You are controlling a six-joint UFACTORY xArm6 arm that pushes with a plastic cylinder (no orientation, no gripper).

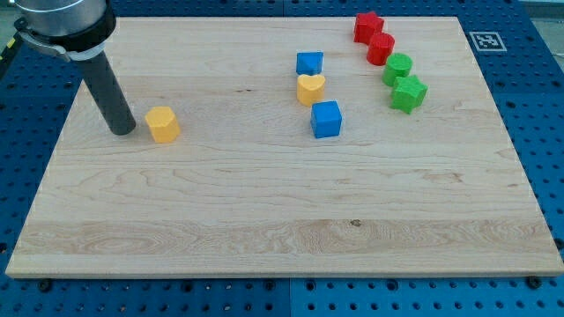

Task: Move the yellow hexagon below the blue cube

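Yellow hexagon sits far over on the view's left of the wooden board, w/ the rod's tip just beside it on its left side, nearly touching. No fingers on this rig, so nothing is clenched or released; it's a bare rod that only shoves.

Only one view, so reading it left to right: hexagon and tip, then a wide stretch of bare wood, then the middle cluster. A blue block sits toward the view's top, the yellow heart right under it, apparently touching, and the blue cube just below-right of the heart. Further right, two red blocks and two green blocks in a loose column.

Risks, as I see it:
- Long push to the right, and the hexagon's facets could let it slip off the tip and spin away if contact is off-centre.
- Straight rightward line runs about level w/ the blue cube, so the hexagon may ram it and knock it into the heart, instead of ending below.
- Two blue blocks, so the wrong target could get picked.
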